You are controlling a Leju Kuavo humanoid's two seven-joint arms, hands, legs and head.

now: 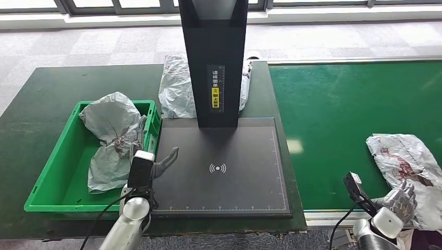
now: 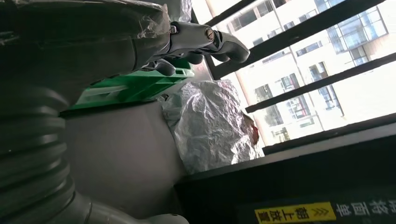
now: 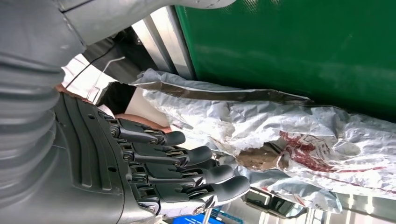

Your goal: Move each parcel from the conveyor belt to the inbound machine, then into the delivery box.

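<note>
The right hand [image 1: 402,199] hovers at the near edge of the belt [image 1: 339,125], fingers [image 3: 196,156] apart and only slightly bent, holding nothing. A crumpled grey parcel [image 1: 404,156] with red print lies on the belt just ahead of those fingers; whether they touch it I cannot tell.

The left hand [image 1: 162,162] sits over the near left corner of the scanner pad [image 1: 224,172], fingers spread and empty. Just to its left stands the green box [image 1: 52,200], with a grey parcel in box [image 1: 112,140] lying inside. Ahead of this hand rises the black post [image 1: 215,57] with a yellow label, and a third parcel [image 1: 176,88] rests on the desk [image 1: 36,104] behind the post, well beyond the hand.
</note>
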